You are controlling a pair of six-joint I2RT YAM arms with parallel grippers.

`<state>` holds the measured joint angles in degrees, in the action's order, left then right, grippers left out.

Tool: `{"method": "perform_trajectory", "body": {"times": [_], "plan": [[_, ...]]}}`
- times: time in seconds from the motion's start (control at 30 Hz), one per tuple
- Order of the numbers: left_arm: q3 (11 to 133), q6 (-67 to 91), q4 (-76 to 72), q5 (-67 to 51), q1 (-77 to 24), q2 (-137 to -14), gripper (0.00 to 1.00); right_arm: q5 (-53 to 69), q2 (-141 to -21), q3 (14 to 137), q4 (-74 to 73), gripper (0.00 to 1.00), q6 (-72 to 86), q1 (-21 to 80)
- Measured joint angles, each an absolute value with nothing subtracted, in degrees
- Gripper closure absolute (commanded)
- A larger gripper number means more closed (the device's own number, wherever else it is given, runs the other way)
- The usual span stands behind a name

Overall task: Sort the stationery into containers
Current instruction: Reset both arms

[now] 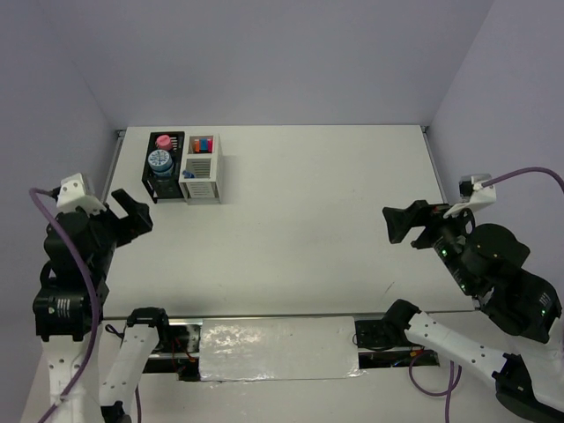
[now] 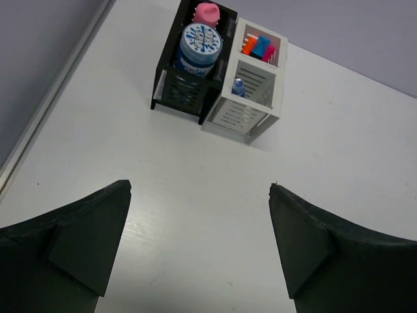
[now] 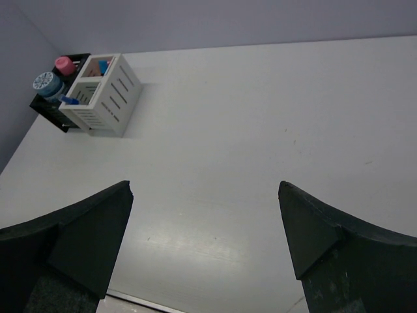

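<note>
Two joined slatted containers stand at the table's far left: a black box (image 1: pixel 150 187) (image 2: pixel 177 91) (image 3: pixel 47 109) and a white box (image 1: pixel 205 187) (image 2: pixel 253 111) (image 3: pixel 109 98). The black one holds a round light-blue patterned tin (image 1: pixel 159 160) (image 2: pixel 201 42) and a pink-capped bottle (image 1: pixel 163 141) (image 2: pixel 207 11). In the white one stand highlighters (image 1: pixel 203 144) (image 2: pixel 260 47) and a blue-capped tube (image 1: pixel 189 174) (image 2: pixel 238 86). My left gripper (image 1: pixel 139 215) (image 2: pixel 199 186) hangs open and empty, short of the boxes. My right gripper (image 1: pixel 389 225) (image 3: pixel 205 186) is open and empty at the right side.
The white table (image 1: pixel 308 203) is walled at the back and both sides. A shiny silver strip (image 1: pixel 278 348) lies along the near edge between the arm bases. Purple cables (image 1: pixel 84 282) trail from both arms.
</note>
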<state>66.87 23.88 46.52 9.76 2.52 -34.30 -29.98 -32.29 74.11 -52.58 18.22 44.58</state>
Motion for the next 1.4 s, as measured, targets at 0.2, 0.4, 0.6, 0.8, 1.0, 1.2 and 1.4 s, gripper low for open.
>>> {"method": "perform_trajectory", "body": {"times": [0.2, 0.4, 0.6, 0.8, 1.0, 1.2, 1.4], "plan": [[65.49, 22.48, 52.80, 7.66, 2.50, -26.61, 0.01, -31.07, -30.68, 74.91, -55.31, 0.00, 17.82, 44.58], [65.36, 22.35, 56.36, 7.57, 2.31, -20.67, 0.01, -31.27, -28.56, 72.71, -56.01, 0.00, 17.45, 44.58], [65.25, 22.37, 57.82, 7.66, 2.31, -20.36, 0.01, -31.03, -28.56, 71.92, -56.25, 0.00, 17.45, 44.58], [65.25, 22.41, 58.39, 8.64, 2.31, -20.43, 0.01, -31.05, -28.56, 71.66, -56.23, 0.00, 17.45, 44.58], [65.25, 22.44, 58.65, 9.17, 2.31, -20.73, 0.01, -30.89, -28.56, 71.48, -56.18, 0.00, 17.47, 44.58], [65.25, 22.59, 58.76, 10.17, 2.28, -20.75, 0.01, -30.65, -28.10, 70.04, -56.10, 0.00, 17.65, 44.58], [65.25, 22.63, 58.76, 10.74, 2.28, -20.73, 0.01, -30.63, -27.59, 69.71, -55.88, 0.00, 18.17, 44.58]]}}
